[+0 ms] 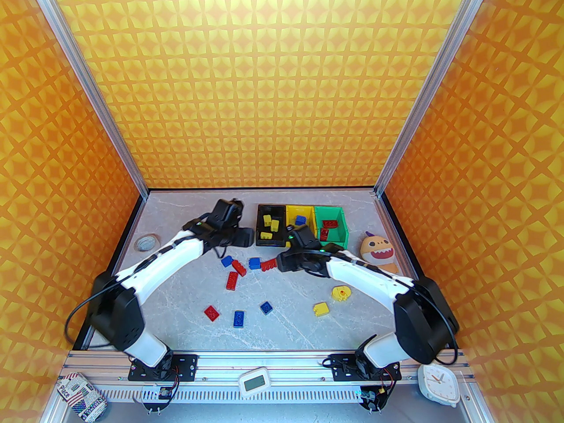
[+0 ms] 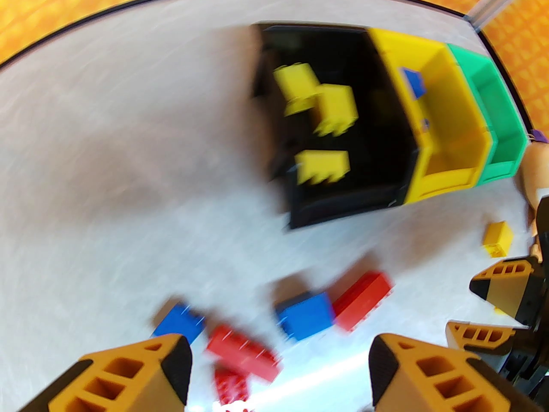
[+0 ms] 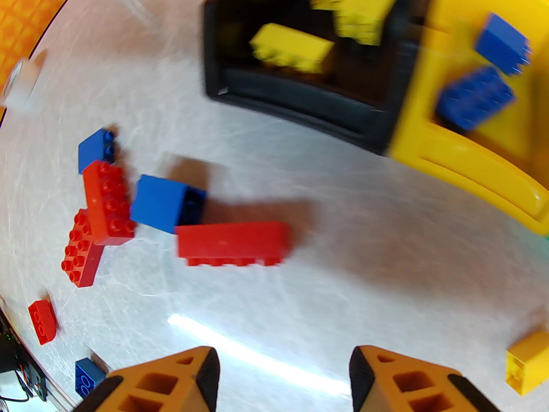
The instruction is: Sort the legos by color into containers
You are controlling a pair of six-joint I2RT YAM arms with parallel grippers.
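Btwn picks. R gripper (image 3: 283,376) part-open, empty; long red lego (image 3: 233,240) on desk (image 3: 343,273) just ahead of it, blue lego (image 3: 161,204) hard by its left end. L gripper (image 2: 279,371) wide open, empty. Next, prob.: R drops onto red, avoids blue, carries to green bin (image 1: 337,238) ahead-right.

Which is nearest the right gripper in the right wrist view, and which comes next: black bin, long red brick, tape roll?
1. long red brick, straight ahead of the right gripper.
2. black bin, beyond the brick.
3. tape roll, far left.
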